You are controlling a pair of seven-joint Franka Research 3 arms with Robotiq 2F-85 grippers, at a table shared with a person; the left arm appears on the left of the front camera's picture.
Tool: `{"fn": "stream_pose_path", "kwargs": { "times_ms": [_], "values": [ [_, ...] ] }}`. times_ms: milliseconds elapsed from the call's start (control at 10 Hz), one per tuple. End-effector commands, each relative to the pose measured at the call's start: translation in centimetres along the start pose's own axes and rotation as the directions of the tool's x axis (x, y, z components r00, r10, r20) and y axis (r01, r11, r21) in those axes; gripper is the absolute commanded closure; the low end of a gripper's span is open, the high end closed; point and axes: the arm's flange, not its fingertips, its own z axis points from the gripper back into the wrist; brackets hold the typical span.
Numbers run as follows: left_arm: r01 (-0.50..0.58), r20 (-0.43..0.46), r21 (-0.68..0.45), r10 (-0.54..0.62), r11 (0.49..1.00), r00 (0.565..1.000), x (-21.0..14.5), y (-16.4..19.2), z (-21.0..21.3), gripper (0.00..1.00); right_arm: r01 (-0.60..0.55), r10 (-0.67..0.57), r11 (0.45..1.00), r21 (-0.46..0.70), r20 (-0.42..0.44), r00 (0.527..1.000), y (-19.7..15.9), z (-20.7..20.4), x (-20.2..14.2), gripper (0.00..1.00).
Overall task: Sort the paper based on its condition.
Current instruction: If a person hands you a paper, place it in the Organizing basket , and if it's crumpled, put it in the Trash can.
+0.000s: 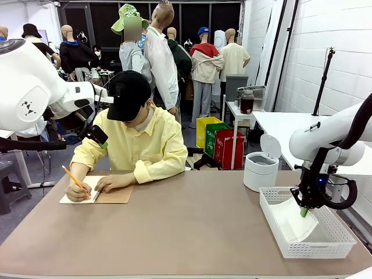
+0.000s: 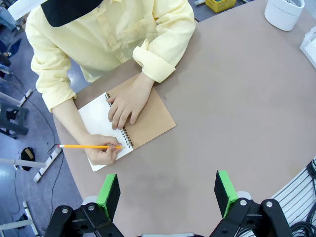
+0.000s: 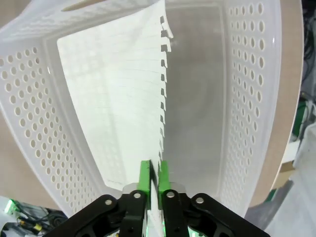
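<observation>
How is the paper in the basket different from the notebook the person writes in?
The paper is one loose sheet with a ragged edge; the notebook is spiral-bound with a tan cover. The paper lies slanted in the white basket, pinched by the right pincer; the notebook lies flat on the table under the person's hands. Both have white pages.

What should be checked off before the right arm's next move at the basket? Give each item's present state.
1. Paper sheet within the white basket walls: ok.
2. Right gripper clear of the sheet: not yet; its pads stand close on either side of the torn edge.
3. Left gripper open, holding nothing: ok.
4. Person's writing hand at the spiral notebook, far from the basket: ok.
5. White bin with its lid up: ok.
</observation>
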Motion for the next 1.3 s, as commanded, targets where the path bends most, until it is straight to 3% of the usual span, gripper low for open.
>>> {"fn": "stream_pose_path", "kwargs": {
  "times_ms": [0, 200, 300, 800, 1000, 1100, 1200],
  "values": [
    [-0.001, -0.006, -0.004, 0.001, 1.000, 1.000, 0.0, 0.0, 0.1, 0.00, 0.038, -0.039, 0.999, -0.017, -0.040, 0.998, 0.7, 0.7, 0.4, 0.45],
    [-0.001, -0.006, -0.004, 0.001, 1.000, 1.000, 0.0, 0.0, 0.1, 0.00, 0.067, -0.069, 0.997, -0.036, -0.053, 0.996, 0.9, 1.2, 0.3, 0.06],
    [-0.001, -0.006, -0.004, 0.001, 1.000, 1.000, 0.0, 0.0, 0.1, 0.00, 0.081, -0.084, 0.995, -0.053, -0.060, 0.995, 1.0, 1.5, 0.2, 0.00],
    [-0.001, -0.006, -0.004, 0.001, 1.000, 1.000, 0.0, 0.0, 0.1, 0.00, 0.127, -0.134, 0.986, -0.105, -0.071, 0.988, 1.4, 2.3, 0.3, 0.00],
    [-0.001, -0.006, -0.004, 0.001, 1.000, 1.000, 0.0, 0.0, 0.1, 0.00, 0.154, -0.155, 0.984, -0.092, -0.002, 0.988, 1.7, 2.5, 0.6, 0.00],
    [-0.001, -0.006, -0.004, 0.001, 1.000, 1.000, 0.0, 0.0, 0.1, 0.00, 0.111, -0.115, 0.991, -0.070, -0.059, 0.992, 1.1, 2.1, 0.1, 0.00],
    [-0.001, -0.006, -0.004, 0.001, 1.000, 1.000, 0.0, 0.0, 0.1, 0.00, 0.111, -0.115, 0.991, -0.070, -0.059, 0.992, 1.1, 2.1, 0.1, 0.00]
  ]
}}
